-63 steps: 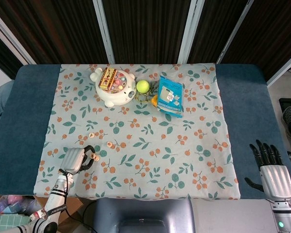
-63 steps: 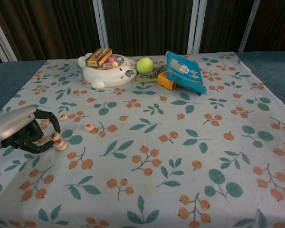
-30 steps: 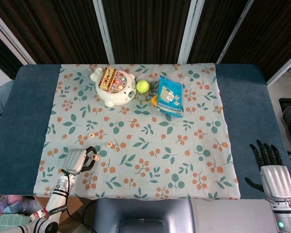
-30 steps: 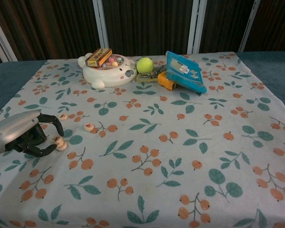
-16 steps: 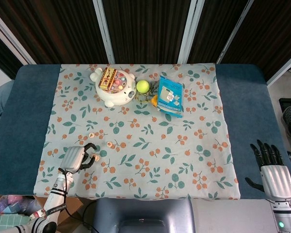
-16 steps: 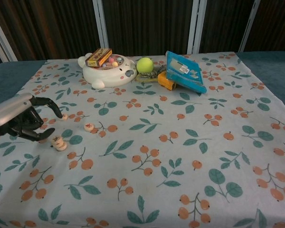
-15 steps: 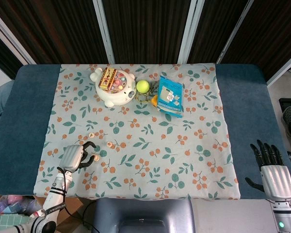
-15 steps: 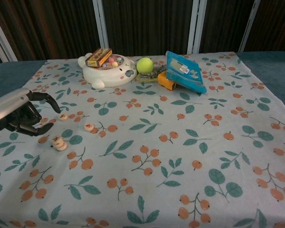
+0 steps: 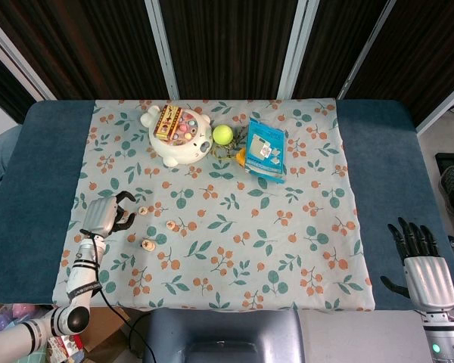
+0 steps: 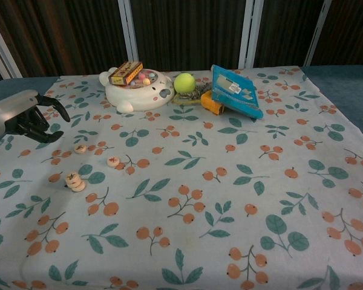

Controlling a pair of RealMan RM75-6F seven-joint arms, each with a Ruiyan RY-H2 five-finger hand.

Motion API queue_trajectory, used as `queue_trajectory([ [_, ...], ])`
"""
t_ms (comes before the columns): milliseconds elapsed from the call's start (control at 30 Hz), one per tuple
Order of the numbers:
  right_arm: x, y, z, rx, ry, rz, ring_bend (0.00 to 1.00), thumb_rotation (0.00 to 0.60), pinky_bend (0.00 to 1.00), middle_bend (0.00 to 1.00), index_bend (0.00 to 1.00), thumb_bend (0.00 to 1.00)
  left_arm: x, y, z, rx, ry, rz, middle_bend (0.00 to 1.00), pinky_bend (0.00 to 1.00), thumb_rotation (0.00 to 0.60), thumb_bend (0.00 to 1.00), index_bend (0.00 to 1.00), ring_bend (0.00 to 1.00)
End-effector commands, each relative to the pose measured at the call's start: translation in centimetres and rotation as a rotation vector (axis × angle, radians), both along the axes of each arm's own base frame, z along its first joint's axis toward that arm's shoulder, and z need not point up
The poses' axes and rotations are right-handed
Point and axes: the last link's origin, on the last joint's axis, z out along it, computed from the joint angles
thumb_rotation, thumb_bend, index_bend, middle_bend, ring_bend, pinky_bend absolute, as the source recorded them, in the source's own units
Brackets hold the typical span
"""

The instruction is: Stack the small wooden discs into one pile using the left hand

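A small pile of wooden discs [image 9: 147, 245] [image 10: 75, 181] stands on the floral cloth near its front left. Two single discs lie flat beyond it, one [image 9: 143, 211] [image 10: 80, 148] closer to my left hand and one [image 9: 169, 224] [image 10: 113, 161] to the right. My left hand [image 9: 106, 214] [image 10: 25, 117] hovers left of the nearer single disc, above and behind the pile. Its fingers are half curled with a gap and hold nothing. My right hand [image 9: 421, 266] hovers at the front right off the cloth, fingers spread and empty.
At the back stand a white bear-shaped bowl [image 9: 180, 138] [image 10: 136, 90] with a small box and sweets, a tennis ball [image 9: 223, 134] [image 10: 183, 82], and a blue packet [image 9: 265, 149] [image 10: 235, 90] leaning on an orange item [image 10: 209, 103]. The floral cloth [image 9: 234, 249] covers a blue table [image 9: 386, 174].
My left hand let go of the disc pile, rose, and drew back and to the left toward the single disc. The pile stays standing. The right hand has not moved.
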Motion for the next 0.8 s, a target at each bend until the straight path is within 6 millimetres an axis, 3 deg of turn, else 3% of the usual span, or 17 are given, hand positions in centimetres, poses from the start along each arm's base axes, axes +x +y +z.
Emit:
queue_trajectory([
  [33, 0.0, 0.0, 0.0, 0.000, 0.000, -0.001, 0.00, 0.600, 0.00, 0.00, 0.00, 0.12, 0.2, 0.3, -0.4, -0.006, 0.006, 0.003, 1.00, 1.00, 0.600, 0.40, 0.39, 1.00],
  [433, -0.2, 0.2, 0.4, -0.008, -0.008, -0.002, 0.00, 0.600, 0.00, 0.00, 0.00, 0.12, -1.1, 0.6, -4.5, -0.080, 0.108, 0.035, 1.00, 1.00, 0.600, 0.40, 0.38, 1.00],
  [800, -0.2, 0.3, 0.5, -0.012, -0.010, -0.002, 0.00, 0.600, 0.00, 0.00, 0.00, 0.12, -1.2, 1.3, -4.8, -0.050, 0.107, 0.038, 1.00, 1.00, 0.600, 0.40, 0.38, 1.00],
])
